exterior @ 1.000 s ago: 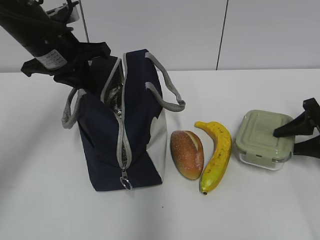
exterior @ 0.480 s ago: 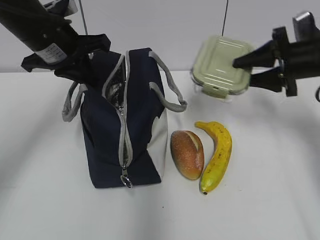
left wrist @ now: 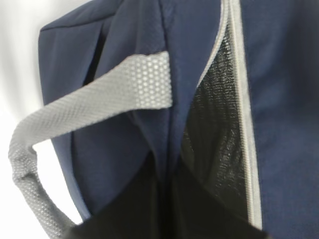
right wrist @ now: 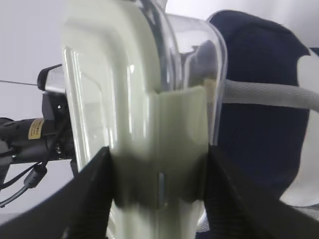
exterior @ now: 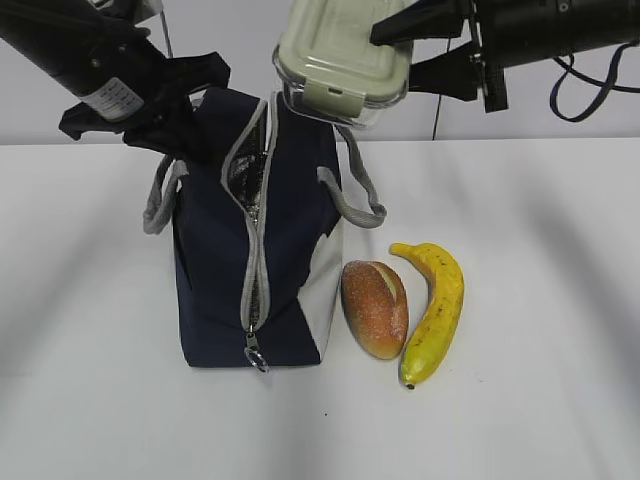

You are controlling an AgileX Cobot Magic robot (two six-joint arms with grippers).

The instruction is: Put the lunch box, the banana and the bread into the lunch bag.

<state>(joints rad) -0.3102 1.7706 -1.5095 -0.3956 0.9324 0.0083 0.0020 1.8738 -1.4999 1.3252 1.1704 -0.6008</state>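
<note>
In the exterior view, the lunch bag (exterior: 262,240) is seen standing upright on the white table (exterior: 520,400), its zipper parted at the top so that silver lining shows. The left arm is angled down from the upper left, and the left gripper (exterior: 185,135) is pressed together on the bag's left upper edge, beside the grey handle (exterior: 160,205). The right arm is stretched in level from the upper right across the middle, and the right gripper (exterior: 395,50) is closed around the right end of the lunch box (exterior: 340,65), which is held in the air above the bag's open top with its green lid tilted towards the camera. The bread (exterior: 375,308) lies on the table just right of the bag, touching or almost touching the banana (exterior: 433,308) on its right.

In the left wrist view, navy fabric, a grey handle (left wrist: 94,107) and the parted zipper (left wrist: 244,99) with dark lining behind it fill the frame; the fingers themselves cannot be made out clearly at the dark lower edge.

In the right wrist view, two dark fingers (right wrist: 89,199) are seen clamped on either side of the lunch box (right wrist: 124,109), lid on the left, glass on the right, with the bag (right wrist: 259,119) behind.
</note>
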